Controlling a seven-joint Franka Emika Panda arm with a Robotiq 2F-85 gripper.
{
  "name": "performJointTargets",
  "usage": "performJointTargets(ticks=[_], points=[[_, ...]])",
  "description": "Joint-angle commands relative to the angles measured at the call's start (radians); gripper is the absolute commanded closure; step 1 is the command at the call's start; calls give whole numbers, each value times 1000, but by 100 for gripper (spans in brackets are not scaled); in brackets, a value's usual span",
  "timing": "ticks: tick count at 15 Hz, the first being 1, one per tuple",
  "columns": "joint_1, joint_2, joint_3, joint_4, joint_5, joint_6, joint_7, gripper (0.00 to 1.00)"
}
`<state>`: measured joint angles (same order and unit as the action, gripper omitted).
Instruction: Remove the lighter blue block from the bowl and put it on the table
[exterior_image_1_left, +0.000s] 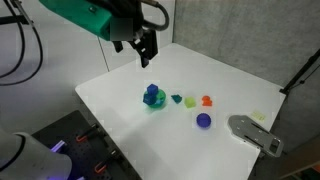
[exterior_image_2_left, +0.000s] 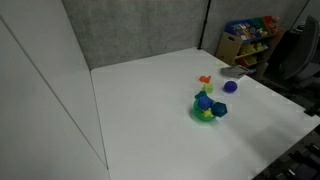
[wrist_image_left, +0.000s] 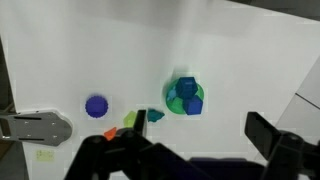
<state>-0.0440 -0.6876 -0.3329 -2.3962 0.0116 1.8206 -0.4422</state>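
The gripper hangs over the white table, its fingers spread wide and holding nothing. The lighter blue block sits in the green bowl. In the wrist view a teal piece lies at the bowl's 8 o'clock, and the round blue-purple piece lies at its 9 o'clock, well apart.

no readable text, no labels, no numbers anywhere
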Motion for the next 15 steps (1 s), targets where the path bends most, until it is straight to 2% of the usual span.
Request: performJointTargets(ticks=[1,7,15], points=[[20,66,79,11,35,26,60,0],[57,222,217,18,33,125,183,0],[85,477,344,76,13,282,333,0]])
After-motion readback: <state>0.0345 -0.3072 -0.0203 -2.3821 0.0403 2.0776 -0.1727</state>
